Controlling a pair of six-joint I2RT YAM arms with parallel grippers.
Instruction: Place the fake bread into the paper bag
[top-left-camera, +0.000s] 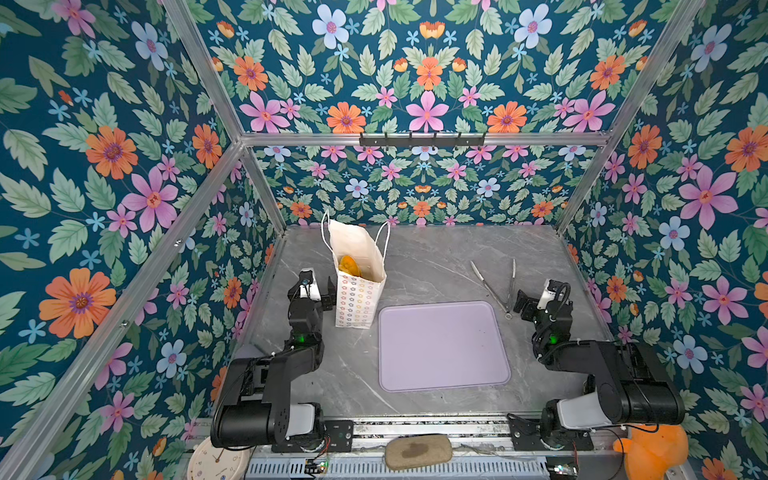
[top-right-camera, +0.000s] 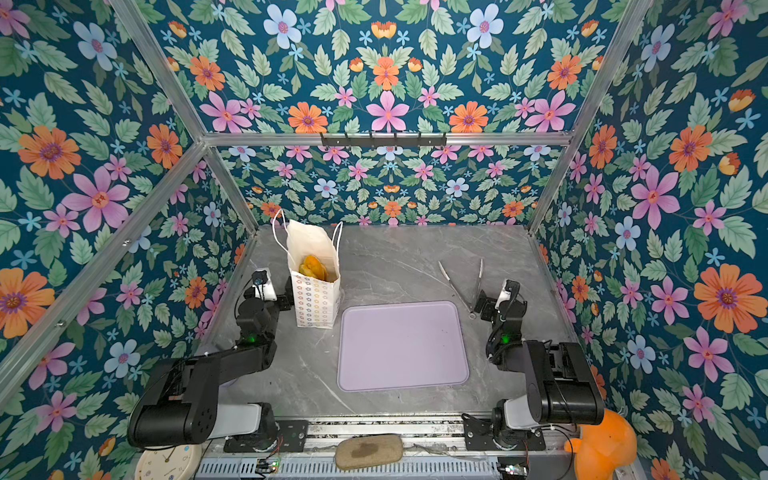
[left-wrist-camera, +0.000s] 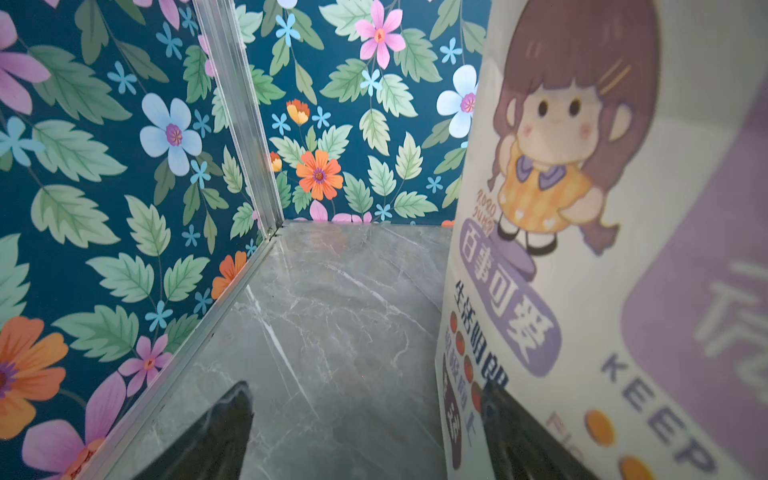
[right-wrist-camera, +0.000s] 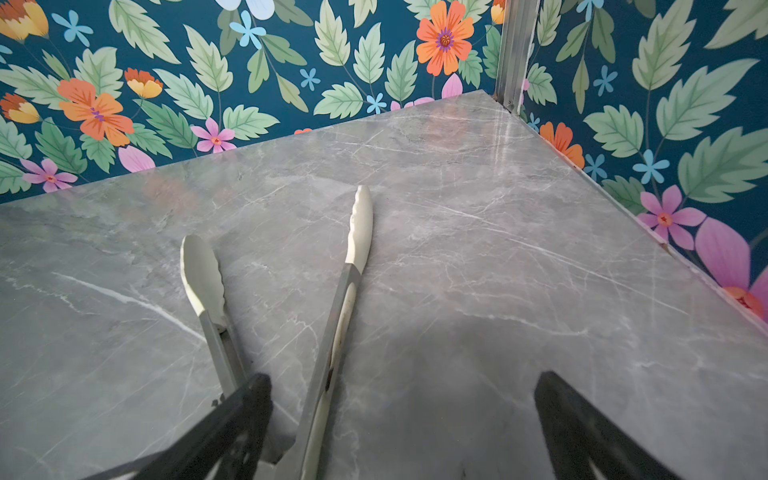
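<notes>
While the left gripper is held raised at the table's left side, its fingers are spread wide with nothing between them. One finger lies along the bag's printed side, and I cannot tell whether it touches the paper.

Just right of it the bag stands upright on the table, its mouth open and its cord handles raised. The bread is inside the bag. Golden-orange pieces show low against the white interior in both top views, but how many cannot be made out.

Right of the bag and nearer the front, a lilac tray lies flat, close to the bag's base but apart from it.

Beyond the tray's far right corner the tongs lie on the table. Their arms are spread in a V, tips toward the back wall, hinge end by the right arm.

The right gripper is over that hinge end, fingers fully released and grasping nothing. In the right wrist view one tong arm runs under one finger, and the other arm lies in the gap close beside that finger.

Along the front rail, left to right, are a clock, a pad and a plush.
</notes>
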